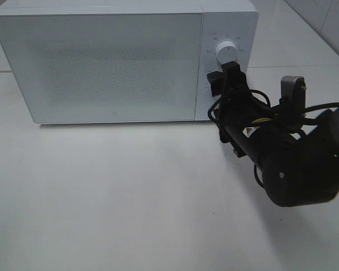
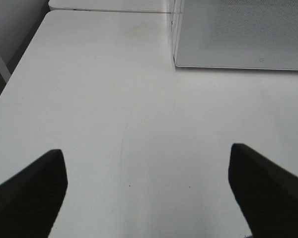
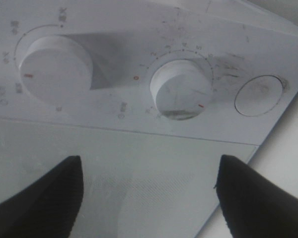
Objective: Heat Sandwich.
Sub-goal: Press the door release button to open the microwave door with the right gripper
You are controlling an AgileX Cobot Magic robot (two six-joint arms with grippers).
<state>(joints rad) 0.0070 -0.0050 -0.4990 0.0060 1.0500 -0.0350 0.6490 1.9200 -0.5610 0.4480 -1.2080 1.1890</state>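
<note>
Just ahead of the right gripper (image 3: 149, 198), the control panel (image 3: 119, 74) of a white microwave (image 1: 231, 22) is filling the view.
The gripper's jaws are standing apart, facing a numbered dial (image 3: 181, 89) beside a round button (image 3: 258, 95). The left gripper (image 2: 149, 193) is hovering over the table (image 2: 114, 99), jaws apart too. The door (image 1: 101, 62) is sitting shut, and the sandwich is not showing.

My table (image 1: 130, 197): white, matte, plain. Microwave (image 1: 124, 62) sits directly on it at far side, base flat on surface, door shut, thin shadow under front edge. Nothing else of mine resting on top that I can make out. Left wrist view: faint curved scratch (image 2: 122, 139) on surface, few tiny dark specks near it. Seam (image 2: 109, 11) along far edge, second white surface behind; can't tell whether joined.
</note>
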